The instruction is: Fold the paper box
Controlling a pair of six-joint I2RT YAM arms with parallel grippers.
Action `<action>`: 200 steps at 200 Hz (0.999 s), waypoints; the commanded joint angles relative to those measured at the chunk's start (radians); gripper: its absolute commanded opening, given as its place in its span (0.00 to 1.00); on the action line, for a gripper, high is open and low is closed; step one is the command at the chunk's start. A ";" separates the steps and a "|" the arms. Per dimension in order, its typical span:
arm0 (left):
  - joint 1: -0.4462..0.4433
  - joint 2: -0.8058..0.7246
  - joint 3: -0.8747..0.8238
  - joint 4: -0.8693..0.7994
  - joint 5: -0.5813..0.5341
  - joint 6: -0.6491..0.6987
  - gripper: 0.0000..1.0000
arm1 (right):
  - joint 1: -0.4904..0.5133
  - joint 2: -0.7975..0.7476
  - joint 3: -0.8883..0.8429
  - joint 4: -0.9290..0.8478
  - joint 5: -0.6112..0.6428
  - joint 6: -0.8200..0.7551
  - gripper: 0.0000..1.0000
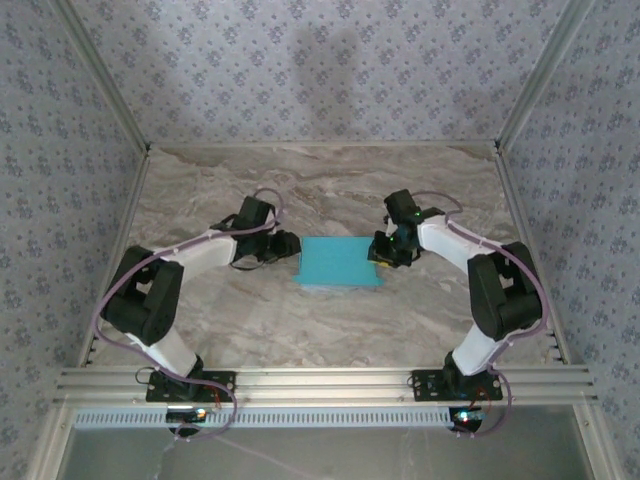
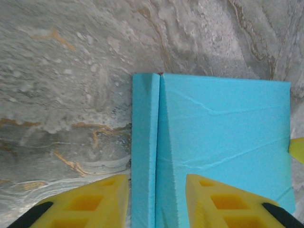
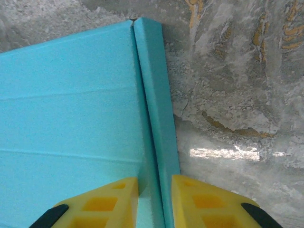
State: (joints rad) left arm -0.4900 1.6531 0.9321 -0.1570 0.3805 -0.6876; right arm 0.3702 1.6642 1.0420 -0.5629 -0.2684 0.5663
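The paper box [image 1: 340,263] lies flat and light blue at the middle of the table, lid side up. My left gripper [image 1: 293,246] is at its left edge. In the left wrist view its yellow fingers [image 2: 97,203] stand open astride the box's left side wall [image 2: 145,142], one over the marble and one over the lid [image 2: 223,123]. My right gripper [image 1: 383,254] is at the box's right edge. There its fingers [image 3: 206,204] are drawn in close on either side of the right side wall [image 3: 156,104], which shares the gap between them with a strip of the lid's edge.
The marble tabletop [image 1: 330,180] is bare around the box, with room behind and in front of it. Patterned walls [image 1: 320,60] close in the back and both sides. An aluminium rail [image 1: 320,380] carrying the arm bases runs along the near edge.
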 commanded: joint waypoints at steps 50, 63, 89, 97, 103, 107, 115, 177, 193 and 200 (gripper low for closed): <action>-0.047 0.080 -0.056 0.037 -0.057 0.027 0.32 | 0.021 0.052 -0.041 0.000 0.076 -0.023 0.26; -0.048 0.093 -0.060 0.037 -0.064 0.031 0.31 | 0.021 0.061 -0.043 0.001 0.083 -0.025 0.26; -0.057 0.119 -0.067 0.026 -0.091 0.047 0.30 | 0.031 0.078 -0.050 0.000 0.104 -0.033 0.26; -0.060 0.126 -0.069 0.019 -0.101 0.054 0.29 | 0.035 0.085 -0.052 -0.001 0.113 -0.035 0.26; -0.062 0.129 -0.070 0.018 -0.104 0.056 0.29 | 0.036 0.091 -0.053 -0.004 0.118 -0.036 0.26; -0.063 0.129 -0.073 0.019 -0.104 0.054 0.29 | 0.037 0.093 -0.053 -0.005 0.119 -0.036 0.26; -0.064 0.127 -0.077 0.026 -0.099 0.050 0.29 | 0.038 0.094 -0.050 -0.010 0.113 -0.036 0.26; -0.063 -0.026 0.040 -0.129 -0.171 0.124 0.47 | 0.010 -0.107 -0.013 -0.075 0.095 -0.065 0.55; -0.064 -0.049 0.103 -0.199 -0.200 0.181 0.49 | 0.002 -0.158 -0.012 -0.084 0.111 -0.089 0.63; -0.062 -0.053 0.128 -0.224 -0.213 0.203 0.49 | 0.001 -0.174 -0.010 -0.090 0.115 -0.100 0.63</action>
State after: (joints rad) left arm -0.5465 1.6661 0.9539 -0.2455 0.2413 -0.5865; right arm 0.3832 1.5692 1.0252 -0.5938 -0.1921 0.5060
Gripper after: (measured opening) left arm 0.484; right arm 0.620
